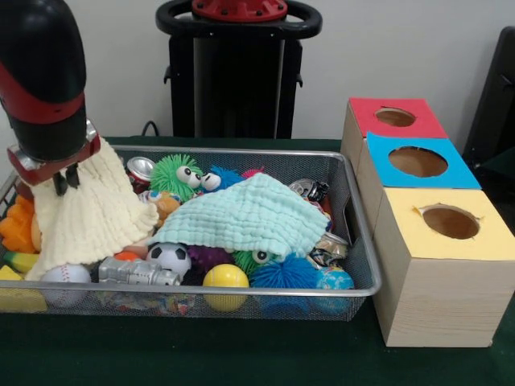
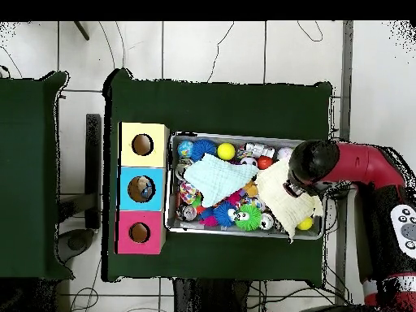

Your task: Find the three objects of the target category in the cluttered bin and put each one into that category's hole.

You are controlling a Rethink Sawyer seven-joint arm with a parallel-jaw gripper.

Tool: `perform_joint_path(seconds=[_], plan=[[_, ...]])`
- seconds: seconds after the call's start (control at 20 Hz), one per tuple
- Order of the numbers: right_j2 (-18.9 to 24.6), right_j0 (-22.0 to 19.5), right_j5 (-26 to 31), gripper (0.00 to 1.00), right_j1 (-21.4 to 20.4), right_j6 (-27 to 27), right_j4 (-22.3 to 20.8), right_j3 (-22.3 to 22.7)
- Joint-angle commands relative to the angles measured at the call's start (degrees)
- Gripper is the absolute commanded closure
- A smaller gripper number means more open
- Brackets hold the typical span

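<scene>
Wire mesh bin [image 1: 360, 241] centre of green table [image 1: 241, 354], crammed w/ toys. Red-topped hole [image 1: 395, 117] in wooden box just right of bin, farthest of three; blue hole [image 1: 418, 162], yellow hole [image 1: 451, 222] nearer camera. Gripper [image 1: 66, 178] over bin's left end, pinched shut on cream cloth [image 1: 88, 213], lifted & draping. Mint cloth [image 1: 253, 217] spread across middle; soccer ball [image 1: 169, 257], yellow ball [image 1: 225, 277] in front.

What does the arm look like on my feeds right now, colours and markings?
In the front view the arm's end is a fat, rounded black cylinder with a red band around it and a red collar with a silvery edge at its base. Small black parts of the gripper poke out below. From overhead, the arm is red with a black rounded end and a panel of dark buttons.
</scene>
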Motion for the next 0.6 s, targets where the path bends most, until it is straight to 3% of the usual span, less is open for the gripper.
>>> perform_joint_path(seconds=[0.05, 0.35, 0.6], plan=[[5.1, -1.9, 2.0, 1.00, -5.0, -8.9, 5.6, 10.6], [8.0, -4.6, 0.8, 1.00, -7.6, -9.4, 10.6, 15.4], [11.4, -7.4, -3.8, 1.00, -7.3, -6.6, 14.9, 19.4]])
